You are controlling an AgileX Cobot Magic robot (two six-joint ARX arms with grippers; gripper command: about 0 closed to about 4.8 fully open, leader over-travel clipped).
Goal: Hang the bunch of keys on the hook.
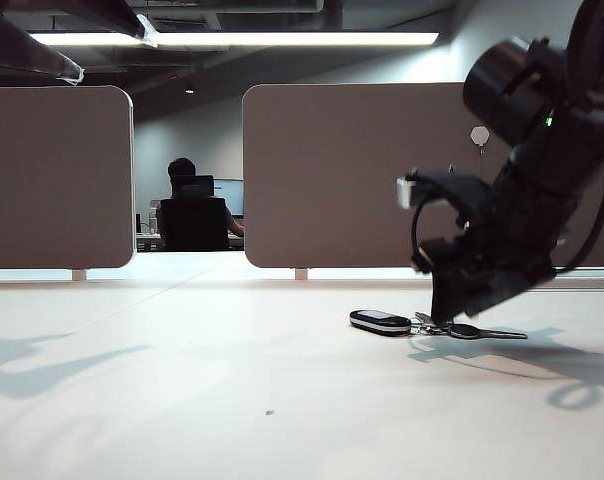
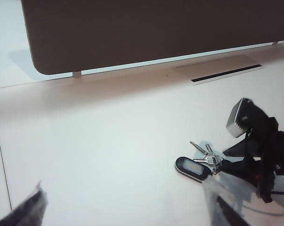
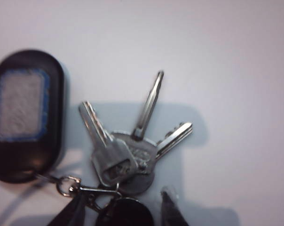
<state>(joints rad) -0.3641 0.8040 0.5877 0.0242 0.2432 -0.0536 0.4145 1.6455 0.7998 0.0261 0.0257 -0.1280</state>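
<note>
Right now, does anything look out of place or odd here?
Nothing damaged or spilled. The bunch of keys lies flat on the table, keys fanned out, not on the hook up on the panel. The right gripper is down over its ring.

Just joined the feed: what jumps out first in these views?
The right gripper is down at the table over the bunch of keys, fingertips either side of the ring end, nothing lifted. The keys lie fanned beside their black fob. The hook sits bare, high on the brown panel behind; the left gripper hangs open to the left.
</note>
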